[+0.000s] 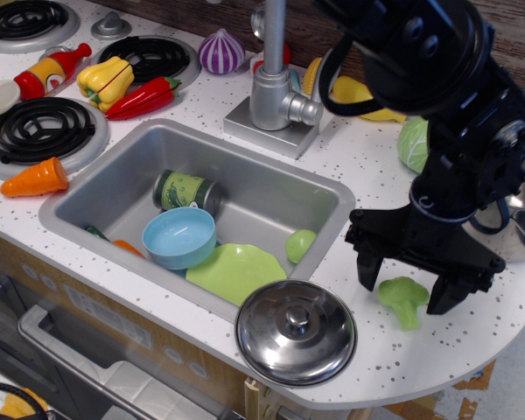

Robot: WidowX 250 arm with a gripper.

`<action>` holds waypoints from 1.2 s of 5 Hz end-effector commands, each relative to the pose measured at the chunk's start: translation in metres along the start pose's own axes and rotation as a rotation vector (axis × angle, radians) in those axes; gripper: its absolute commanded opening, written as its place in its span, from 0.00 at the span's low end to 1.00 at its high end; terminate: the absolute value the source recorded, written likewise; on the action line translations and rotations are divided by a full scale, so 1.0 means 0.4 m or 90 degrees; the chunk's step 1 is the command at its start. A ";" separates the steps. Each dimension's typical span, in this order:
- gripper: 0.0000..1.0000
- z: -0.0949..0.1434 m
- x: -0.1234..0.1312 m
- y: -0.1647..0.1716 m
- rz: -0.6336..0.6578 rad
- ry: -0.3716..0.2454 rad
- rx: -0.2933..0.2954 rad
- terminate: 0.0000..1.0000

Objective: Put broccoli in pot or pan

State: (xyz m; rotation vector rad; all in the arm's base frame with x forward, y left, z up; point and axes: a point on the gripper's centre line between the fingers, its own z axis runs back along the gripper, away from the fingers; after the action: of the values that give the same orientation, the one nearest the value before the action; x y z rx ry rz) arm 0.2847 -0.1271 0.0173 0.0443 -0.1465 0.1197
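The black gripper (405, 287) hangs low over the white counter (376, 166) with its two fingers spread wide apart. The broccoli (403, 300) sits right between them, lying on the counter. One finger stands just to one side of it, toward the sink (114, 188), and the other finger stands on the far side, toward the counter's round edge. The fingers look like they do not squeeze it yet. I cannot tell if a fingertip touches it.

So the step in hand looks like the grab. The gripper is in place around the little green toy, but nothing is picked up yet.

The pot (523, 214) stands behind the gripper, close by, mostly hidden by the big black arm. Only a bit of its shiny side and handle shows.

Next, I think the fingers need to close on the broccoli and hold it tight. Then the arm needs to lift it high enough to clear the pot's rim, move back over the pot, and let go.

The steel lid (296, 331) lies near the gripper, in front and toward the sink side. A round green cabbage (413, 144) rests farther behind it. A small green ball (300, 246) lies in the sink. None of these is the one to grab.
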 end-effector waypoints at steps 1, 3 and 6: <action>1.00 -0.004 0.011 -0.010 0.021 -0.022 -0.027 0.00; 0.00 0.011 0.027 -0.017 0.032 -0.019 -0.024 0.00; 0.00 0.267 0.202 -0.068 0.034 -0.023 0.059 0.00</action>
State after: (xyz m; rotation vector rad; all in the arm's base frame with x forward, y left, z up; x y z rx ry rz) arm 0.3645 -0.1535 0.1216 0.1519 -0.1366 0.1508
